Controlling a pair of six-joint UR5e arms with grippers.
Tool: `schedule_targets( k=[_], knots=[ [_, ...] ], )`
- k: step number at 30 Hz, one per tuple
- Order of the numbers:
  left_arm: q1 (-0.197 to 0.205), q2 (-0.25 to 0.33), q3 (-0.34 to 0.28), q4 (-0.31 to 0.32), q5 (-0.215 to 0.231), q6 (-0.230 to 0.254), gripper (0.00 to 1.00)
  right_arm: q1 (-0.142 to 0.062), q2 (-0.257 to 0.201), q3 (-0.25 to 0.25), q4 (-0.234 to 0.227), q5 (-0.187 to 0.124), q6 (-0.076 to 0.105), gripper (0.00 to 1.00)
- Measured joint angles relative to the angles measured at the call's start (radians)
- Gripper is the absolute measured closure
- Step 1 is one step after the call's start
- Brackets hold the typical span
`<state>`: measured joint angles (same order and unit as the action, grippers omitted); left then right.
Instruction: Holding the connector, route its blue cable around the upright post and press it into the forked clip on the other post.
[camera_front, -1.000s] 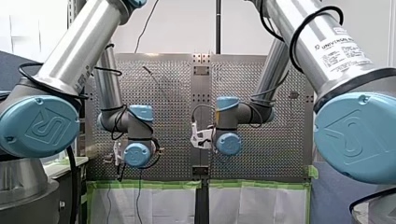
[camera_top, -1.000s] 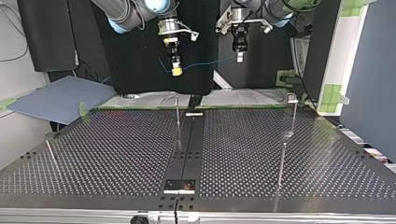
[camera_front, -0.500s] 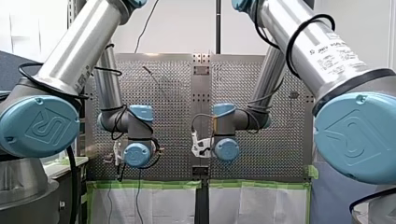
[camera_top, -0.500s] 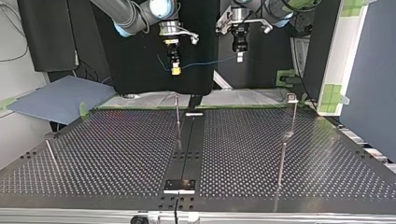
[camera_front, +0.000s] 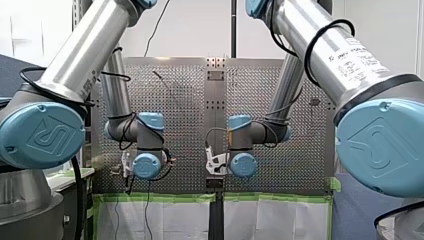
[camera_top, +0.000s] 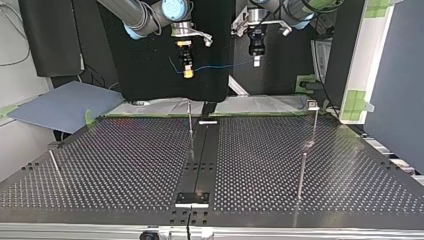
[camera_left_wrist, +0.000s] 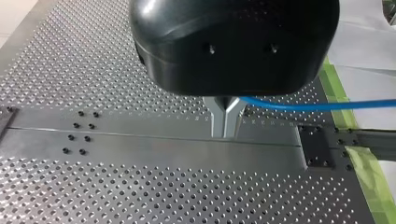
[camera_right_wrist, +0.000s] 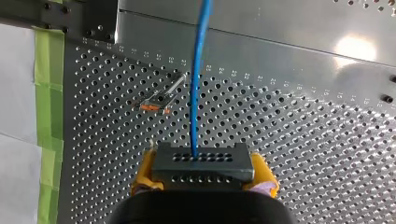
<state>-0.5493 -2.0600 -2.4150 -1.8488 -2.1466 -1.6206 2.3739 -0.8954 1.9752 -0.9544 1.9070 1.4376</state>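
Opposite the UNIVERSAL ROBOTS arm label (camera_front: 357, 59), right tool (camera_right_wrist: 204, 173) pinches connector (camera_right_wrist: 203, 161); left tool (camera_left_wrist: 227, 120) seemingly pinches blue cable (camera_left_wrist: 303, 105).

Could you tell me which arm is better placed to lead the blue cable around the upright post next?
Right, probably. My right gripper clamps the connector between its yellow pads and, in the top view, hangs in line with the upright post. My left gripper only pinches the blue cable farther along.

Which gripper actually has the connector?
My right gripper: the dark connector sits between its yellow pads, the blue cable running out of it. My left gripper pinches only the cable in its metal fingers.
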Motion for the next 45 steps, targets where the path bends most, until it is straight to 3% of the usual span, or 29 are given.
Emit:
schedule_targets(
  k=[7,11,16,21,27,35,45],
  knots=[
    [-0.011,0.048,0.056,-0.042,0.030,0.025,1.00,0.007,-0.004,-0.006,0.009,0.009,0.002,1.00],
    [-0.004,0.083,0.091,-0.076,0.039,-0.001,1.00,0.010,-0.028,-0.017,0.036,0.036,0.023,1.00],
    [0.012,0.125,0.133,-0.118,0.035,-0.038,1.00,-0.002,-0.063,-0.037,0.072,0.053,0.056,1.00],
    [0.026,0.147,0.179,-0.165,0.033,-0.053,1.00,-0.015,-0.102,-0.071,0.111,0.052,0.066,1.00],
    [0.043,0.161,0.204,-0.216,0.032,-0.064,1.00,-0.032,-0.151,-0.116,0.160,0.023,0.064,1.00],
    [0.066,0.215,0.206,-0.278,0.028,-0.097,1.00,-0.040,-0.218,-0.183,0.227,-0.043,0.061,1.00],
    [0.097,0.295,0.208,-0.358,-0.029,-0.122,1.00,-0.039,-0.294,-0.258,0.302,-0.118,0.061,1.00]
  ],
)
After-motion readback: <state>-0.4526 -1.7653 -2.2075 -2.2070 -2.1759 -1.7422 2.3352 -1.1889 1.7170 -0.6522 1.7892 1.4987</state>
